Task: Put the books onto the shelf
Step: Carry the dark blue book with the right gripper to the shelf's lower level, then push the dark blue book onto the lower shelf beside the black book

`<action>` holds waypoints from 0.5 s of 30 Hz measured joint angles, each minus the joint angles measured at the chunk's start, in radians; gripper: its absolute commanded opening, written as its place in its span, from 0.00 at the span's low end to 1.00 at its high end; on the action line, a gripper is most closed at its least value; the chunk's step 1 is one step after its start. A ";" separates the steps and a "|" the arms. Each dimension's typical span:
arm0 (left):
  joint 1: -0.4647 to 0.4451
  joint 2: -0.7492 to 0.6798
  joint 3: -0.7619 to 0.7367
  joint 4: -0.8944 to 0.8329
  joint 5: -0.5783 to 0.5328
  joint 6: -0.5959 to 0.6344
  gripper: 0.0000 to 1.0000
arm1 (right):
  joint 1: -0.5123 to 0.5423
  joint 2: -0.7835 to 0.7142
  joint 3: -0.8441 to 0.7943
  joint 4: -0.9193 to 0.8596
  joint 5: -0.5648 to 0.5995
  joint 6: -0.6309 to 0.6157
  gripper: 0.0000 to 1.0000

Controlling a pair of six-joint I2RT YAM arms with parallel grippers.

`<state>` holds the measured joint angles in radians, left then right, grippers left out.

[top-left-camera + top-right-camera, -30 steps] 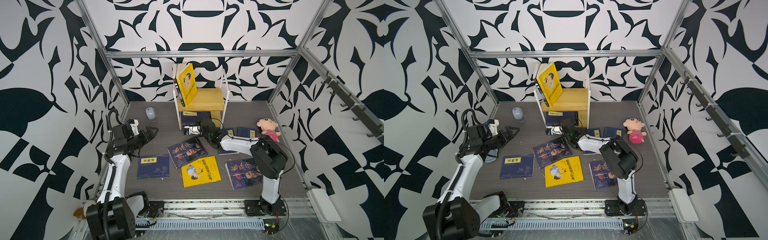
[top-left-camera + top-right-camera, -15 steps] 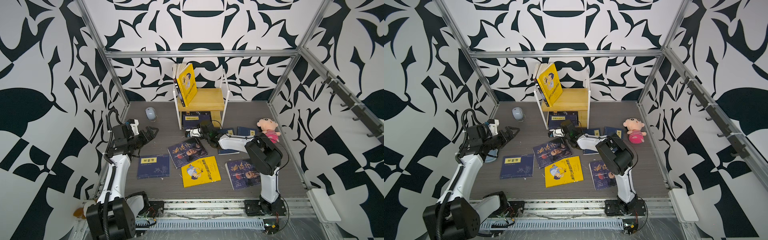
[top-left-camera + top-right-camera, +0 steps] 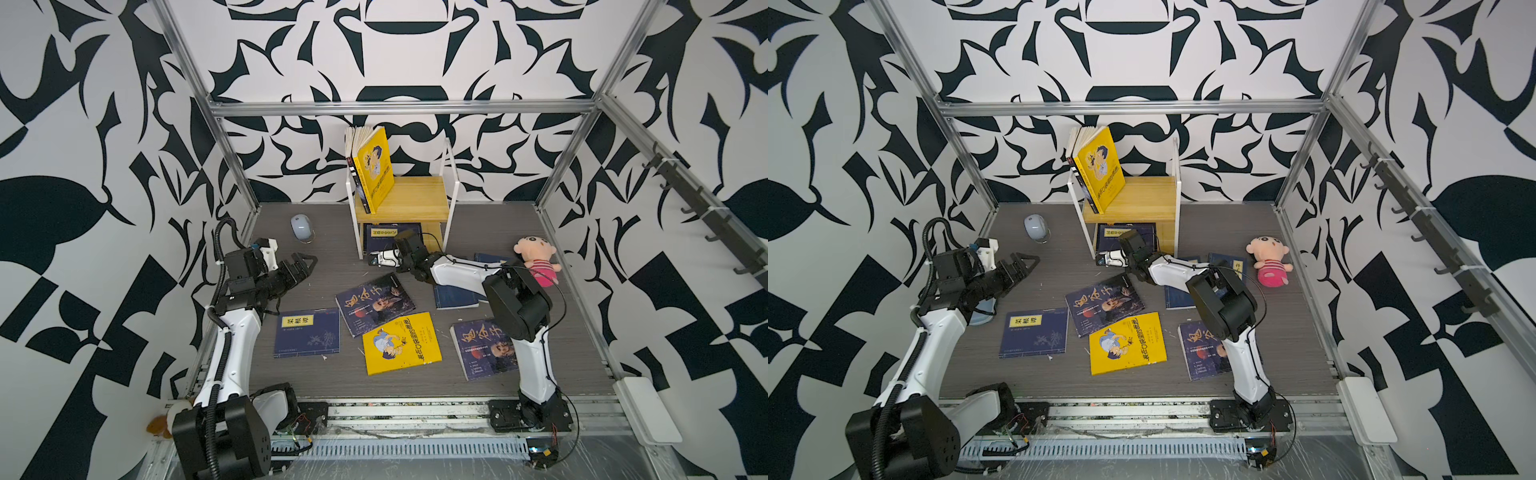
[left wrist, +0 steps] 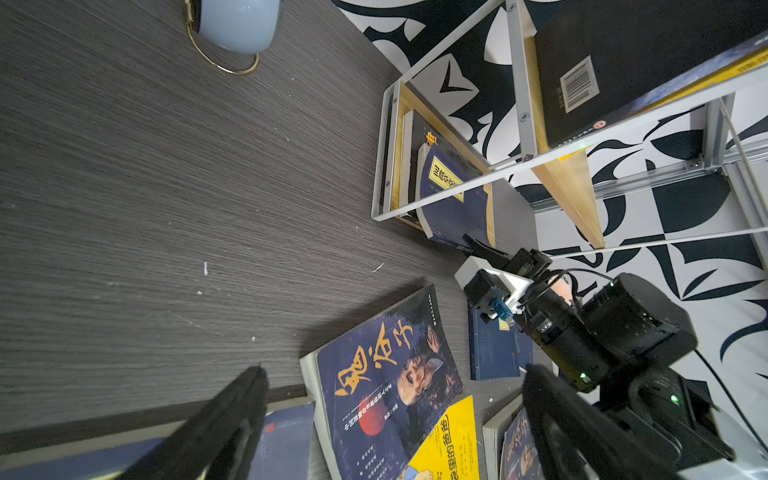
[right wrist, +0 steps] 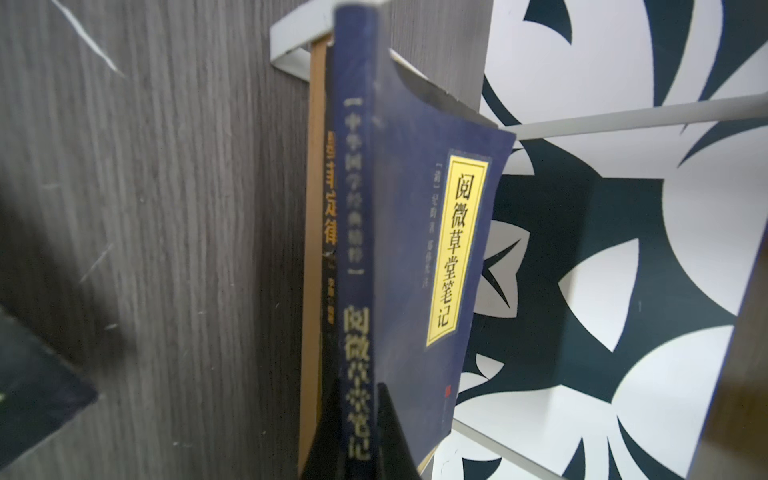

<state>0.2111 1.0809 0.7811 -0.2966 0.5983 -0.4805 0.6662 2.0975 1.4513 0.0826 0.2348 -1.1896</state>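
Straight ahead of the right gripper (image 3: 399, 240), at its very tips, a navy book (image 3: 384, 233) lies flat on the lower board of the shelf (image 3: 415, 199), its near edge jutting past the white frame. The right wrist view shows a dark finger (image 5: 374, 436) on each side of that book's spine, and a second book (image 5: 330, 208) with orange spine lettering lies beneath it. Whether the jaws pinch the navy book or stand slightly apart cannot be told.

Above this gripper, on the upper board, an upright yellow book (image 3: 374, 166) leans towards the frame side, with a dark book (image 3: 353, 174) behind it. Behind the gripper, partly under its white forearm, lies another navy paperback (image 3: 455, 297). Further back, beside the elbow, is a portrait book (image 3: 482, 349). A pink doll (image 3: 536, 259) sits well off to the gripper's outer side.

The left gripper (image 3: 305, 262) hovers over the bare grey table (image 3: 332, 257) with its jaws spread wide and nothing between them. A white mouse (image 3: 301, 227) rests near it on the side towards the back wall. A labelled navy book (image 3: 307, 332) lies flat on its near side, close to the forearm. Between the two grippers, flat on the table, a second portrait book (image 3: 374, 303) touches a flat yellow book (image 3: 401, 343).
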 measured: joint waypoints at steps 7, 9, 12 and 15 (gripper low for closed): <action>0.000 0.000 0.000 0.000 0.000 0.002 1.00 | -0.007 0.000 0.114 -0.249 -0.122 0.040 0.41; 0.000 0.000 0.000 0.000 0.000 0.003 1.00 | -0.008 0.000 0.151 -0.320 -0.157 0.053 0.41; 0.000 0.000 0.000 0.000 0.000 0.003 1.00 | -0.011 0.000 0.185 -0.373 -0.190 0.072 0.41; 0.000 0.000 0.000 0.000 0.000 0.003 1.00 | -0.012 0.000 0.200 -0.405 -0.211 0.085 0.41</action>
<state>0.2111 1.0809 0.7811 -0.2966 0.5983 -0.4778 0.6540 2.0975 1.6508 -0.3225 0.0235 -1.1042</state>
